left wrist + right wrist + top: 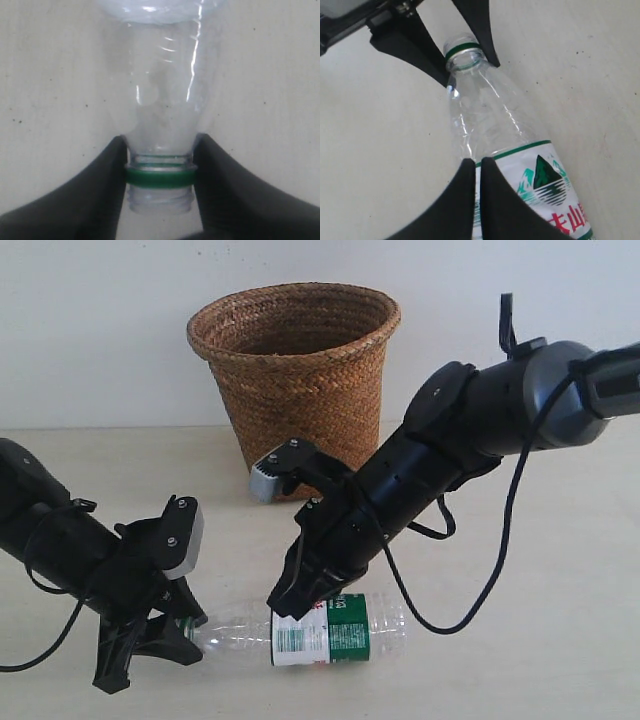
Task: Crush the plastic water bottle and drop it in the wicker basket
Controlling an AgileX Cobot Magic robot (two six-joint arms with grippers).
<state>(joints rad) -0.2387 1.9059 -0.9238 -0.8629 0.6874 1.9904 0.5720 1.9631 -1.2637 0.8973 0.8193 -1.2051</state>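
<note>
The plastic water bottle lies on its side on the table, clear, with a green-and-white label with red marks. Its mouth is open, showing a green ring and bare threads. My left gripper is shut on the bottle's neck, one black finger on each side. My right gripper comes down from above, its jaws shut together with only a slit between them. Its tips rest over the bottle at the label's upper edge. The wicker basket stands upright behind, apart from both arms.
The beige table runs back to a white wall. My right arm's cable loops down to the right of the bottle. The right arm's body reaches in front of the basket's lower right side.
</note>
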